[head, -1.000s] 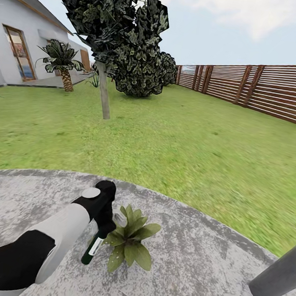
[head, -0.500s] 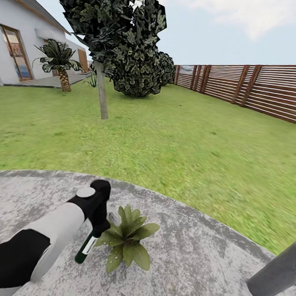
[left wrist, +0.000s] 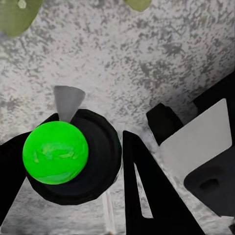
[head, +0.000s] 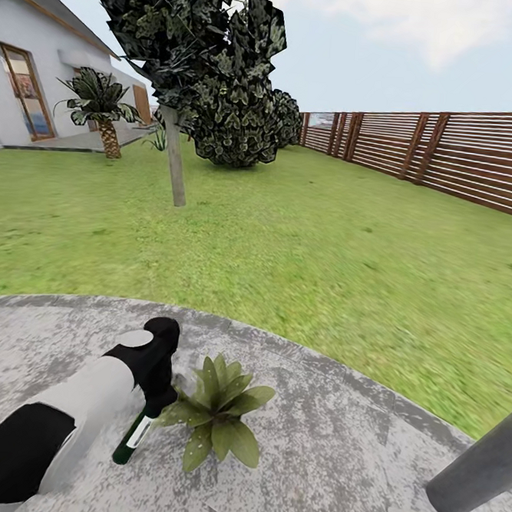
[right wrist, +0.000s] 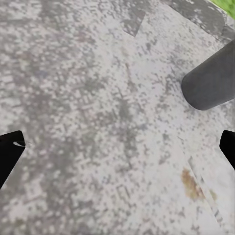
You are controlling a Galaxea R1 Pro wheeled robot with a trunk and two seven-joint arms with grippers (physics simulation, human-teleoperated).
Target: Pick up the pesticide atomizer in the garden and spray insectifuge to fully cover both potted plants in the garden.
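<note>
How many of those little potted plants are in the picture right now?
1. A single potted plant sits on the round stone paving, right beside the pesticide atomizer held in the left gripper. A second one may stand outside the camera's view.

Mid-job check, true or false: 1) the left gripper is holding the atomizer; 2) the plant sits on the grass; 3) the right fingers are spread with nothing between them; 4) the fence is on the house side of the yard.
1) True: the left gripper is shut on the atomizer.
2) False: the potted plant sits on the stone paving.
3) True: right fingers spread, over bare paving.
4) False: the fence is opposite the house.
</note>
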